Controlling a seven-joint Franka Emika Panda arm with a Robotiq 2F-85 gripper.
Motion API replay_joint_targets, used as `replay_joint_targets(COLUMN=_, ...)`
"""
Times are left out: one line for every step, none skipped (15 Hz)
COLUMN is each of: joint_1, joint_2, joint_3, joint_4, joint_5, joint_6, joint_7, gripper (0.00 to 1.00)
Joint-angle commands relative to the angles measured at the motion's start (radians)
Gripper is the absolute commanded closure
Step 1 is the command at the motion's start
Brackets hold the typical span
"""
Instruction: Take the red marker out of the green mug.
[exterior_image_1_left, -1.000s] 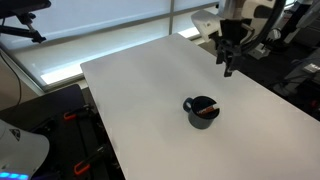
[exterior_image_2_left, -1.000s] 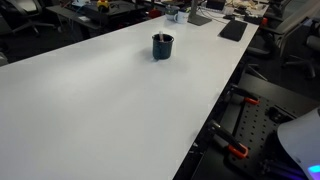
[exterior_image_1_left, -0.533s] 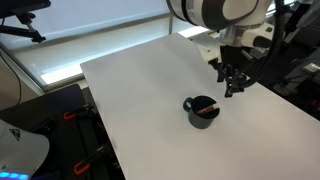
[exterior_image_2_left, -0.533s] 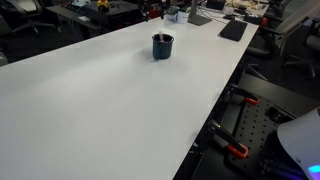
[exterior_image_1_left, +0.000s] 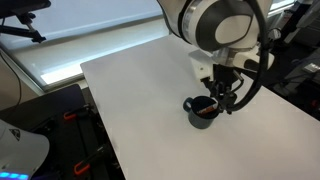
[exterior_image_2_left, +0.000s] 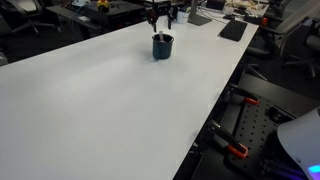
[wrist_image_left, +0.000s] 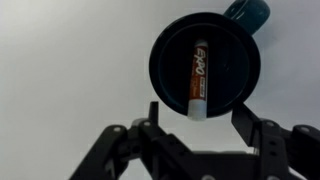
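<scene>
The green mug (wrist_image_left: 205, 62) stands on the white table, seen from straight above in the wrist view, its handle at the upper right. The red marker (wrist_image_left: 197, 76) lies inside it with a white end pointing toward my jaws. My gripper (wrist_image_left: 197, 115) is open and empty, its two fingertips hovering just above the mug's near rim. In both exterior views the mug (exterior_image_1_left: 200, 110) (exterior_image_2_left: 162, 46) sits with my gripper (exterior_image_1_left: 226, 101) (exterior_image_2_left: 160, 20) right over or beside it.
The white table (exterior_image_1_left: 140, 90) (exterior_image_2_left: 90, 100) fills most of the scene. Dark items, including a keyboard-like object (exterior_image_2_left: 232, 30), lie at the far end of the table. Office chairs and equipment stand around the table's edges.
My arm has come down and across the table from the far edge to the mug. My gripper now hangs over the mug. The mug and marker have not moved.
</scene>
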Motion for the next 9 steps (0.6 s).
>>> replay_joint_targets(joint_1=0.01, joint_2=0.001, joint_3=-0.003, joint_4=-0.038, joint_5=-0.024, joint_6=0.039, joint_7=0.012, gripper=0.26)
replay_joint_targets(joint_1=0.011, joint_2=0.003, joint_3=-0.003, joint_4=-0.043, joint_5=-0.024, joint_6=0.043, joint_7=0.01, gripper=0.31)
replay_joint_targets(joint_1=0.012, joint_2=0.005, joint_3=-0.004, joint_4=-0.048, joint_5=-0.025, joint_6=0.046, joint_7=0.006, gripper=0.31)
replay_joint_targets(joint_1=0.012, joint_2=0.006, joint_3=-0.003, joint_4=-0.054, joint_5=-0.026, joint_6=0.053, joint_7=0.001, gripper=0.31)
replay_joint_targets(joint_1=0.007, joint_2=0.007, joint_3=0.001, joint_4=-0.061, joint_5=-0.023, joint_6=0.069, joint_7=-0.012, gripper=0.34)
replay_joint_targets(joint_1=0.002, joint_2=0.008, joint_3=0.005, joint_4=-0.067, joint_5=-0.02, joint_6=0.093, joint_7=-0.026, gripper=0.33)
replay_joint_targets(joint_1=-0.001, joint_2=0.009, joint_3=0.008, joint_4=-0.073, joint_5=-0.018, joint_6=0.114, joint_7=-0.039, gripper=0.33)
replay_joint_targets(joint_1=-0.003, joint_2=0.01, joint_3=0.009, joint_4=-0.083, joint_5=-0.018, joint_6=0.142, joint_7=-0.053, gripper=0.33)
replay_joint_targets(joint_1=-0.002, joint_2=0.011, joint_3=0.007, joint_4=-0.088, joint_5=-0.019, joint_6=0.159, joint_7=-0.063, gripper=0.34)
